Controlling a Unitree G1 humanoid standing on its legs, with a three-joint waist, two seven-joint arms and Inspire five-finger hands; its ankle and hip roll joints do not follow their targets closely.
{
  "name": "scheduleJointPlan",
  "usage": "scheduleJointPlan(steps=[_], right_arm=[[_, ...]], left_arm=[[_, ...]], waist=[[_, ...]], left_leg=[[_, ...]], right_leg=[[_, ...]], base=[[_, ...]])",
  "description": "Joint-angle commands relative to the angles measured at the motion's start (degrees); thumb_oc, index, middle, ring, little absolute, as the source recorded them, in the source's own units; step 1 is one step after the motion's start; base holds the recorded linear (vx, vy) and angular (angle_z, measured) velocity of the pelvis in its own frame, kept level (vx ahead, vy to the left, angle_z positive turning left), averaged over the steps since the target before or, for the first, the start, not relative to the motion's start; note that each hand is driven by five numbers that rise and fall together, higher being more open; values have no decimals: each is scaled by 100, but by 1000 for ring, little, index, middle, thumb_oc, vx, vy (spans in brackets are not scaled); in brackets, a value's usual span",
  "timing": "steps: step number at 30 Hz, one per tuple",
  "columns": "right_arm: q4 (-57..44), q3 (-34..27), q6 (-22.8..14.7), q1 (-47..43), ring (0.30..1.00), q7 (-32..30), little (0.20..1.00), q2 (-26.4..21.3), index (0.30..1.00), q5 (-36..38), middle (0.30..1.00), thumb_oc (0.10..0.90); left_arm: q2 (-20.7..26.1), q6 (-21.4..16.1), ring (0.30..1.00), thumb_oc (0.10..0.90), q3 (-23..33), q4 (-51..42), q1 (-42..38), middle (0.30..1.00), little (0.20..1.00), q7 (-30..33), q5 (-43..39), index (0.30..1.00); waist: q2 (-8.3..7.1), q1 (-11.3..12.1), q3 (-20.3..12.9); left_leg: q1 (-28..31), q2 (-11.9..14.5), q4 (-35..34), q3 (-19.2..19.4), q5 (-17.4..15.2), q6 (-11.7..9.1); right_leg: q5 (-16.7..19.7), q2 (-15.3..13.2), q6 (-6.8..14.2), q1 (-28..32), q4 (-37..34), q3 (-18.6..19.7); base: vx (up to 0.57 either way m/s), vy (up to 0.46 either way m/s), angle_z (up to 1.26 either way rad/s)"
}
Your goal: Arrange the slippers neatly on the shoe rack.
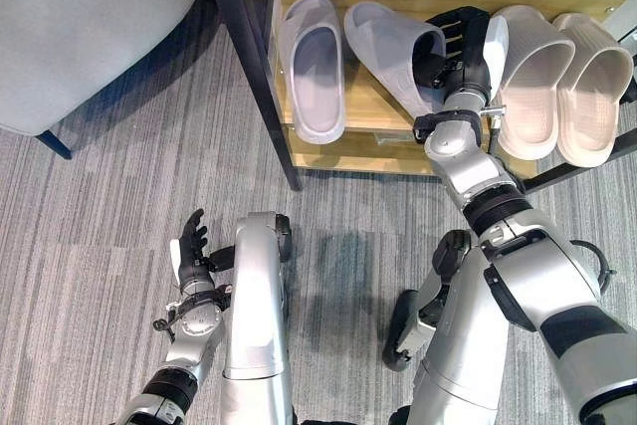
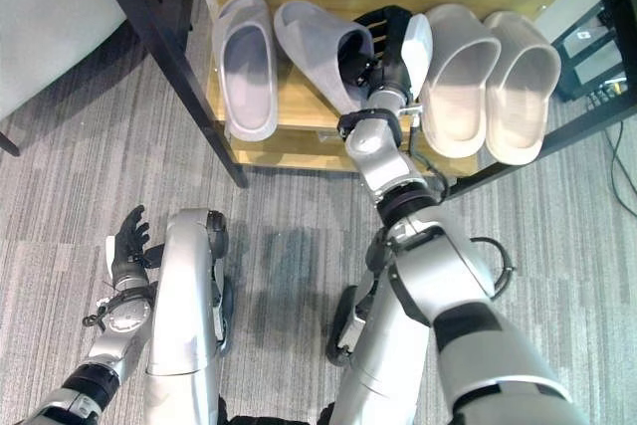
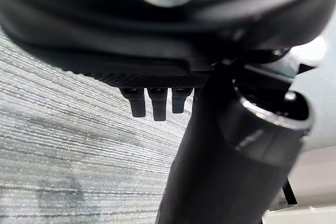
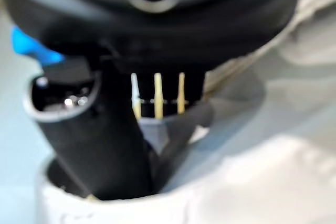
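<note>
Your right hand [image 1: 463,47] grips the tilted grey slipper [image 1: 393,55] mid-rack [image 1: 328,141]; its wrist cam shows the thumb inside. Left hand [image 1: 191,246] hangs relaxed over carpet [image 1: 90,246]. No readable writing.

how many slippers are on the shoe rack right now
4, all on the wooden shelf: a grey slipper at the left end lying straight, a second grey slipper angled beside it with the right hand at its opening, and two beige slippers side by side at the right.
</note>
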Motion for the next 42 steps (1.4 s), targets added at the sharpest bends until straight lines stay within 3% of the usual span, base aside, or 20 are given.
scheduleJointPlan(steps=[1, 26, 27, 28, 29, 42], right_arm=[[-526, -129, -716, -1108, 300, -409, 300, -33, 300, -135, 300, 400], [169, -177, -1042, -1356, 312, -276, 312, -169, 312, 753, 312, 408], [193, -141, -1074, -1374, 528, -216, 528, -159, 528, 822, 528, 552], [246, -128, -1094, -1382, 794, -172, 794, -159, 794, 896, 794, 729], [262, -110, -1083, -1388, 900, -166, 900, -162, 900, 897, 900, 800], [412, -62, -949, -1205, 900, -249, 900, 55, 900, 811, 900, 800]], left_arm=[[147, -466, 900, 800, -320, -156, -125, 900, 900, 28, 43, 900], [158, -397, 900, 800, -739, 243, -140, 900, 900, -182, 273, 900], [165, -405, 900, 800, -761, 275, -138, 900, 900, -187, 292, 900], [160, -396, 900, 800, -781, 336, -150, 900, 900, -201, 310, 900], [171, -406, 900, 800, -788, 340, -144, 900, 900, -183, 333, 900], [140, -338, 900, 800, -781, 378, -229, 900, 900, -131, 296, 900]], waist=[[91, 238, -221], [88, 286, -230], [88, 293, -232], [87, 293, -233], [80, 291, -240], [69, 221, -221]], left_leg=[[-5, -142, 230, -295, -168, 247], [-5, -158, 233, -279, -167, 225], [-5, -155, 227, -273, -163, 221], [-5, -156, 233, -279, -163, 219], [-5, -154, 229, -269, -164, 216], [-5, -127, 215, -249, -167, 200]], right_leg=[[11, -73, -149, 12, 205, 517], [7, -109, -130, 13, 251, 589], [9, -113, -129, 14, 253, 591], [7, -110, -128, 13, 262, 590], [8, -107, -132, 14, 268, 594], [-1, -95, -159, 13, 269, 583]], base=[[0, 0, 0], [0, 0, 0], [0, 0, 0], [0, 0, 0], [0, 0, 0], [0, 0, 0]])
